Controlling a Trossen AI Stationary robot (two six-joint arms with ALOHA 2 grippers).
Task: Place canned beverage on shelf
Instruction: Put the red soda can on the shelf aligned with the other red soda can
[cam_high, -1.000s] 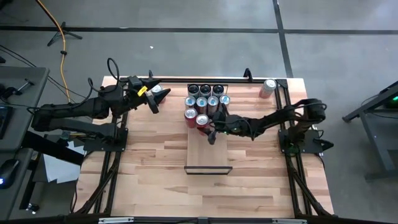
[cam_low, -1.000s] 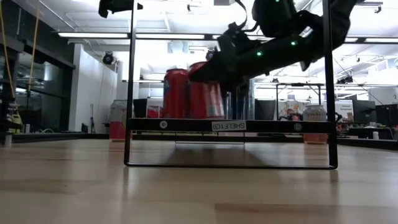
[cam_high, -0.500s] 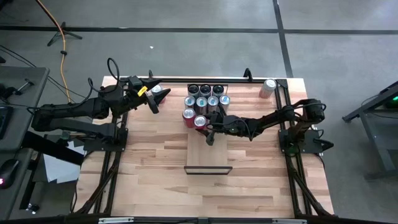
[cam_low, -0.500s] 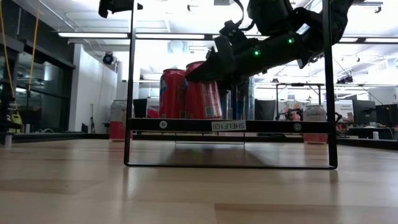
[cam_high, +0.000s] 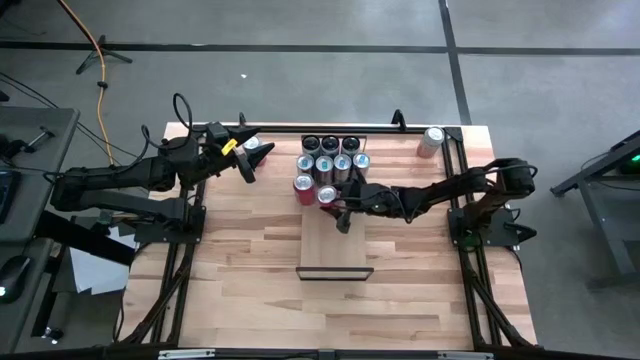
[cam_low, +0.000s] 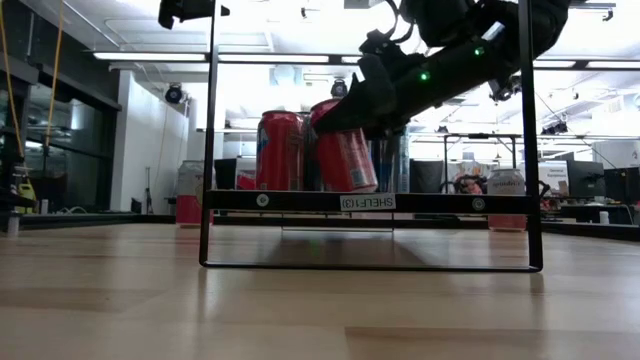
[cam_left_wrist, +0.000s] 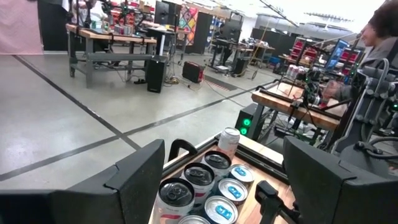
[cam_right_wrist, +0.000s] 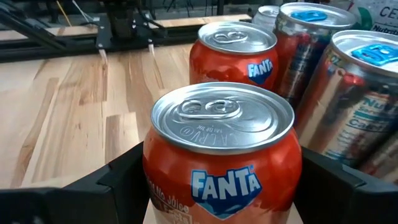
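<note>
Shelf (cam_high: 335, 245) runs down the centre of your high view, its upper half packed with upright cans. Your right gripper (cam_high: 331, 203) sits just below that cluster, fingers clamped on either side of an orange Fanta can (cam_right_wrist: 222, 160). In the low view this can (cam_low: 343, 147) is tilted, its top leaning left toward a second Fanta can (cam_low: 280, 150) that stands upright on the shelf board (cam_low: 370, 201); whether the tilted can's base touches the board, you cannot tell. In the right wrist view, silver-and-blue cans (cam_right_wrist: 348, 99) stand to the right of the held can.

Your left gripper (cam_high: 244, 158) hangs at upper left of the high view, fingers (cam_left_wrist: 134, 180) spread apart and empty, beside a lone can (cam_high: 252, 145) on the table. Another lone can (cam_high: 432, 139) stands at the table's upper right corner.
</note>
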